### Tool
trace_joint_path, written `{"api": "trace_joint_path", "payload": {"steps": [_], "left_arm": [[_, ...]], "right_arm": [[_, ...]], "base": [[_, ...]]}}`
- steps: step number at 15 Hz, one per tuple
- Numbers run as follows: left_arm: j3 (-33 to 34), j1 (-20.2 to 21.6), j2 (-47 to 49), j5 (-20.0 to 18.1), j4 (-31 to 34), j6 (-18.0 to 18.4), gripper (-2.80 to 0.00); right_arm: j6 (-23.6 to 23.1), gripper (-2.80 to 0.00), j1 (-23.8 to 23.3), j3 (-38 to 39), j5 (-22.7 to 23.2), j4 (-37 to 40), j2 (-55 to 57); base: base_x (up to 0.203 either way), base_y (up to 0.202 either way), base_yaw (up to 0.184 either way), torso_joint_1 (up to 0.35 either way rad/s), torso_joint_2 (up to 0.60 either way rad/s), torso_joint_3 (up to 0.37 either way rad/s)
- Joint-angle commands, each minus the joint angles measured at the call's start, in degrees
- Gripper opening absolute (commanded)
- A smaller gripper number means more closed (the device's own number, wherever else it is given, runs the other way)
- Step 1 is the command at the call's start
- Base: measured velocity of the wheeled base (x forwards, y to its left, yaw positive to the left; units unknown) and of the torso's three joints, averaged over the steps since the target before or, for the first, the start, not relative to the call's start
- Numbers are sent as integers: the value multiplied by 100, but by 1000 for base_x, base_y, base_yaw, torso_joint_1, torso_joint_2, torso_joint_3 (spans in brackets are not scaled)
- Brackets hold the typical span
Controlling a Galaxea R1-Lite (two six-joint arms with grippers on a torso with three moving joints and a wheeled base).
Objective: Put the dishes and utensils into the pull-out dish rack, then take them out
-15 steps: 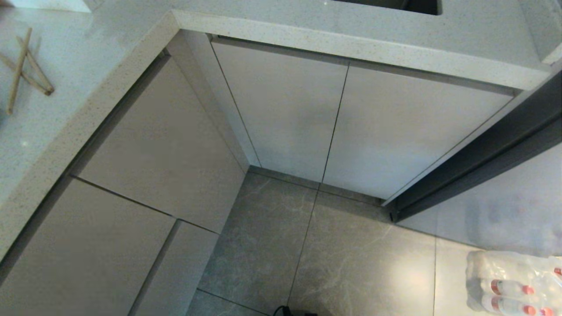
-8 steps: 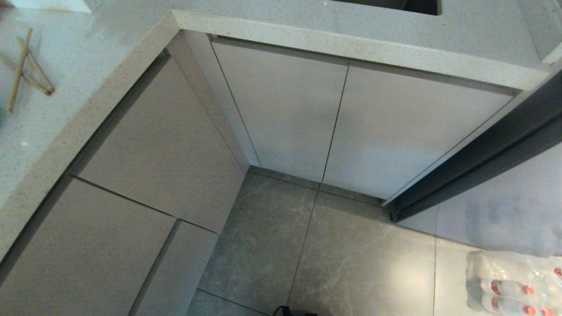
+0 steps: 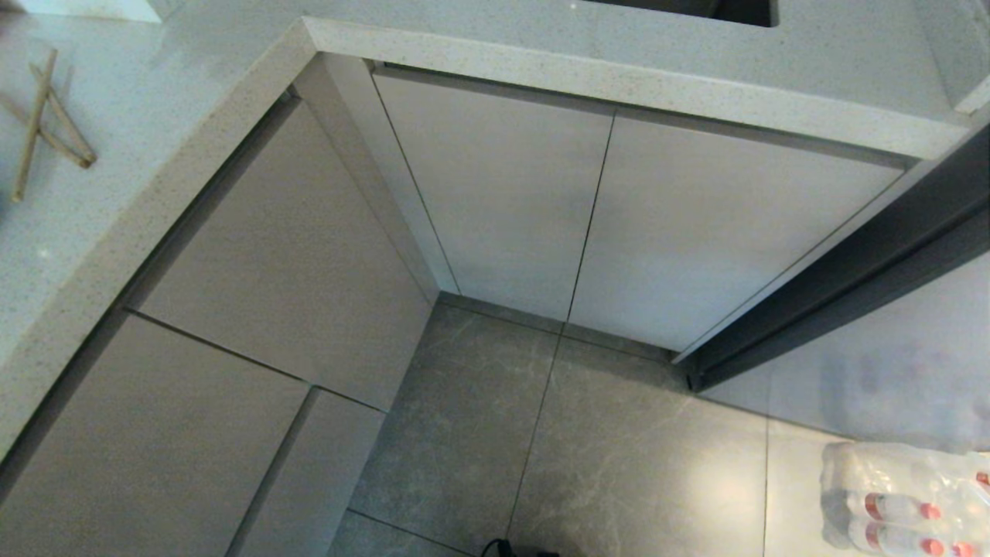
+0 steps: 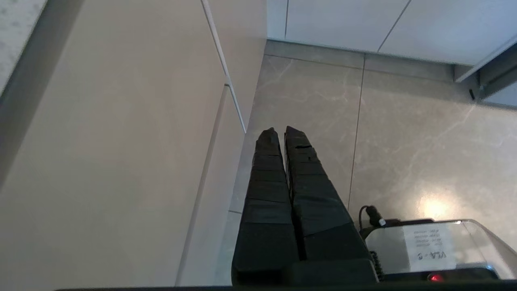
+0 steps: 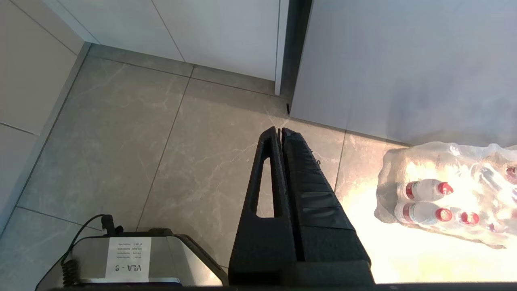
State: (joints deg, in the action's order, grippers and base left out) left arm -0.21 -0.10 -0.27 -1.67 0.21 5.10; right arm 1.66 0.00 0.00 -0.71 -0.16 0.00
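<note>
Fingers pressed together, empty, on both left gripper (image 4: 278, 133) and right gripper (image 5: 278, 131); rack front closed, chopsticks (image 3: 46, 124) loose near counter edge, risk rolling off if nudged.

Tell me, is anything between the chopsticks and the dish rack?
Yes: no rack shows. The chopsticks lie on the counter, and the drawer fronts beneath are closed. Both pincers, left and right, hang shut over the floor.

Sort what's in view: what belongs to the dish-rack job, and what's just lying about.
For the job:
- wooden chopsticks, on the countertop
- beige cabinet fronts, all shut; no rack showing

Lying about:
- shrink-wrapped pack of water bottles, on the floor
</note>
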Motion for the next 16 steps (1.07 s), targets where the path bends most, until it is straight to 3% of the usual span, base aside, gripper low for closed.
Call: {"api": "trace_joint_path", "payload": {"steps": [1, 3, 16], "left_arm": [[20, 1, 18, 23, 20, -71, -280], [21, 1, 18, 33, 6, -336, -280], [21, 1, 18, 44, 6, -370, -280]], "right_arm": [[1, -280, 0, 0, 0, -2, 9], [1, -280, 0, 0, 0, -2, 8], [1, -280, 0, 0, 0, -2, 7]], "base": [[0, 0, 0, 0, 0, 0], [0, 0, 0, 0, 0, 0], [0, 0, 0, 0, 0, 0]]}}
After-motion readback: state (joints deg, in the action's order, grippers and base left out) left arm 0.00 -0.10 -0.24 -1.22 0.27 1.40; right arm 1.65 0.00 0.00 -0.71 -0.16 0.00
